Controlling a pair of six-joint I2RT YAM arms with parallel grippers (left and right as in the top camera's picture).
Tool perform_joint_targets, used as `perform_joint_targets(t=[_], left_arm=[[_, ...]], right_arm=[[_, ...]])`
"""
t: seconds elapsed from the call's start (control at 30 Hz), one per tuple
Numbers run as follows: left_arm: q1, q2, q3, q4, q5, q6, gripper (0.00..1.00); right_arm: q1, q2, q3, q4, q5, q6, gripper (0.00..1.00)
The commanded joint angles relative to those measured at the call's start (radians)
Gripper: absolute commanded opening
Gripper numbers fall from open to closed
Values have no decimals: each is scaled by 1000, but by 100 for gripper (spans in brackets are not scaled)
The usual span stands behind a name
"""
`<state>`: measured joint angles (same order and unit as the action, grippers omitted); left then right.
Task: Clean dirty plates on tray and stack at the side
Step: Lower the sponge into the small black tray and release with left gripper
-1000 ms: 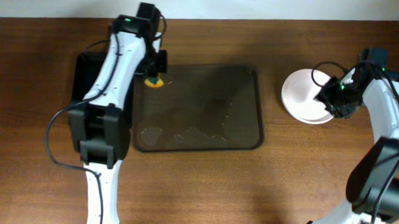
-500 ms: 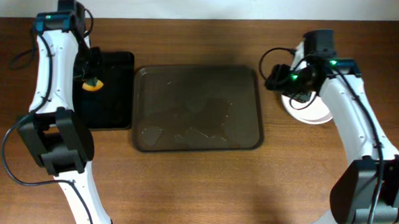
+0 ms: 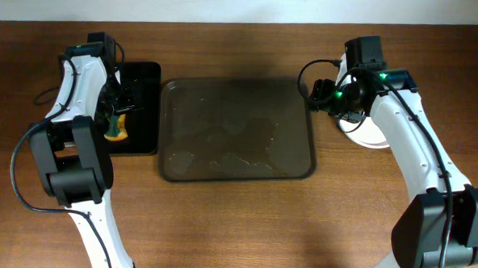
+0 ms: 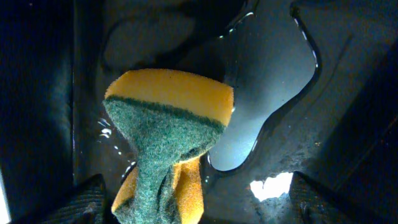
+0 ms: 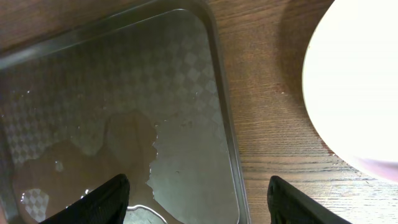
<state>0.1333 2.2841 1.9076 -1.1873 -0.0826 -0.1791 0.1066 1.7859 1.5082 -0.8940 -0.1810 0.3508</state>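
Observation:
The dark brown tray point(image 3: 241, 94) lies mid-table, wet with puddles, and no plates rest on it. White plates point(image 3: 366, 136) sit to its right on the table, partly under my right arm; one plate's rim point(image 5: 360, 81) fills the wrist view's upper right. My right gripper point(image 3: 325, 97) point(image 5: 199, 202) hangs open above the tray's right edge point(image 5: 227, 143), with nothing between its fingers. My left gripper point(image 3: 115, 104) point(image 4: 196, 202) is open over the black bin point(image 3: 145, 73). A yellow and green sponge point(image 4: 168, 137) point(image 3: 116, 127) lies loose in the wet bin between the spread fingers.
Water pools on the bin floor point(image 4: 273, 93) beside the sponge. Bare wooden table point(image 3: 243, 223) runs in front of the tray and bin. The wall edge point(image 3: 245, 5) lies along the far side.
My left arm swung from the tray's far left corner over to the bin and let go of the sponge. My right arm moved off the plates toward the tray's right edge, jaws opening.

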Motion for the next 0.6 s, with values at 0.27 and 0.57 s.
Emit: perform_joint_targets(t=[0.27, 0.57], left_arm=[[-2, -148, 182, -104, 15, 1, 97], [-20, -373, 188, -101, 87, 1, 99]], right_arm=[[0, -8, 17, -23, 17, -7, 70], [-2, -42, 223, -188, 39, -71, 70]])
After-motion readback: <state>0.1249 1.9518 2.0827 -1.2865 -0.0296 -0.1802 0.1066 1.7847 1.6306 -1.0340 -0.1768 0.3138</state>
